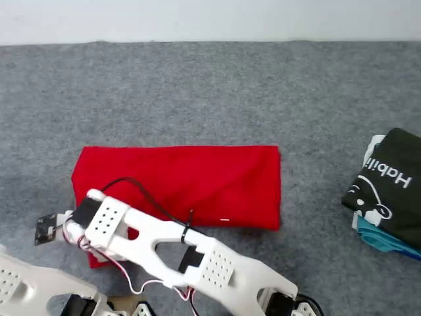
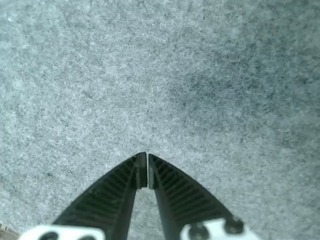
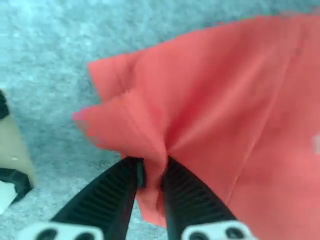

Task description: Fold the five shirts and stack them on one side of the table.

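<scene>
Red shirt (image 1: 197, 181) is seen from above folded long across the grey surface (image 1: 197, 85), its axis aimed at the stack (image 1: 388, 191); the left claw (image 2: 146, 167) is closed, empty, over bare surface; the right claw (image 3: 150, 170) is clamped on the shirt's corner farthest from that stack.

Ahead of the left pincer (image 2: 147, 160), its tips together, lies bare grey desk (image 1: 197, 85), open for passage. The right pincer (image 3: 150, 167) grips a corner of the red shirt (image 1: 197, 178), which spreads away from it across the middle. The right arm (image 1: 191, 253) slants over the shirt's near edge and bars that side. Past the shirt's end farthest from this pincer runs an open strip, then a stack of folded shirts (image 1: 388, 197). Toward the wall is a wide open band.
</scene>
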Robot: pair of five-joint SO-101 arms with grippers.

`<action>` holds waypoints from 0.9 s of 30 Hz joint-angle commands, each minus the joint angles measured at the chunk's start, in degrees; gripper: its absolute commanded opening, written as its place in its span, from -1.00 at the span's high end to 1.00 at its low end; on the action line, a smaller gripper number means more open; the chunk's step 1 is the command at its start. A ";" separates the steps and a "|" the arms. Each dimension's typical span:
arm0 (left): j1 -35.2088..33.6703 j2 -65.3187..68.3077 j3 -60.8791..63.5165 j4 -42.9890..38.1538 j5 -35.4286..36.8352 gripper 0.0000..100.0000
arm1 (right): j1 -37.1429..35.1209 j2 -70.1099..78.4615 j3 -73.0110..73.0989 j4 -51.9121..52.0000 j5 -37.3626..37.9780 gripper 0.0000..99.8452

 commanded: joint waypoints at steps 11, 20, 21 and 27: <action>-0.44 -4.04 -0.22 -0.79 -0.44 0.97 | 9.45 0.13 -20.84 7.52 2.99 0.98; -0.44 -4.04 -0.22 -0.88 -0.44 0.97 | 17.10 0.31 -22.42 4.53 2.55 0.62; -0.35 -4.04 -0.22 -0.88 -0.44 0.97 | 17.89 0.57 -22.42 4.53 2.55 0.56; -0.35 -4.04 -0.22 -0.97 -0.44 0.97 | 23.08 3.65 -22.95 1.71 2.64 0.54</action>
